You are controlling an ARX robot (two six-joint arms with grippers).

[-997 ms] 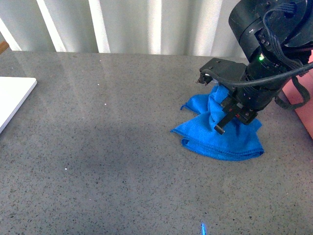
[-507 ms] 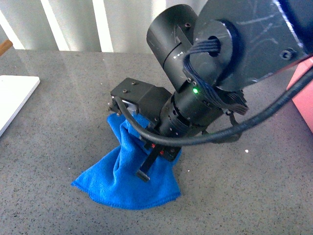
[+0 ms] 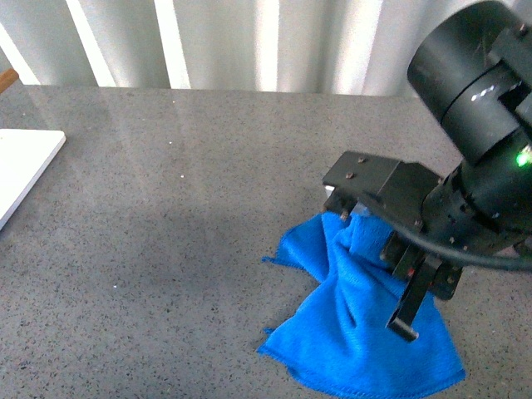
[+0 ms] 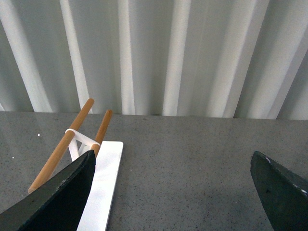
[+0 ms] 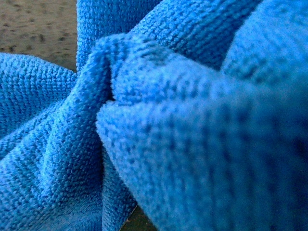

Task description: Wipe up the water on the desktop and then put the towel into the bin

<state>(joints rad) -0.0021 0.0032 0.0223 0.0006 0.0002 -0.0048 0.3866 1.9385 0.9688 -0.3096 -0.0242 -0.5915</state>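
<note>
At the far left we see a flat white board [image 3: 21, 170] lying on the broad dark grey speckled stone desktop [image 3: 166, 249], its corner pointing right. In the left wrist view, two light wooden rods [image 4: 62, 144] lean across the board's far end. The rods run side by side and are joined by a small white bracket.

The left gripper [image 4: 173, 155] hangs above bare desktop. Its two dark fingers [image 4: 62, 192] are spread wide apart with nothing between them. Behind the desktop's far edge stands a white pleated backdrop [image 3: 249, 41].

Right of centre, on the near part of the desktop, lies the bright blue microfibre towel [image 3: 349, 332]. Its far end is gathered into a raised peak. From there it fans out flat onto the stone. Its long axis runs from that far peak towards the near right, where a broad hemmed corner points at the near edge. A smaller corner sticks out to the left.

The black right gripper [image 3: 384, 278] reaches down from the right onto the bunched far end. One dark finger [image 3: 409, 307] lies against the cloth, slanting down towards the near side. The other finger is hidden by folds, so we judge that the fingers are probably closed, pinching the towel's peak. The right wrist view is filled with tight blue folds, with a sliver of speckled stone showing at one corner.
</note>
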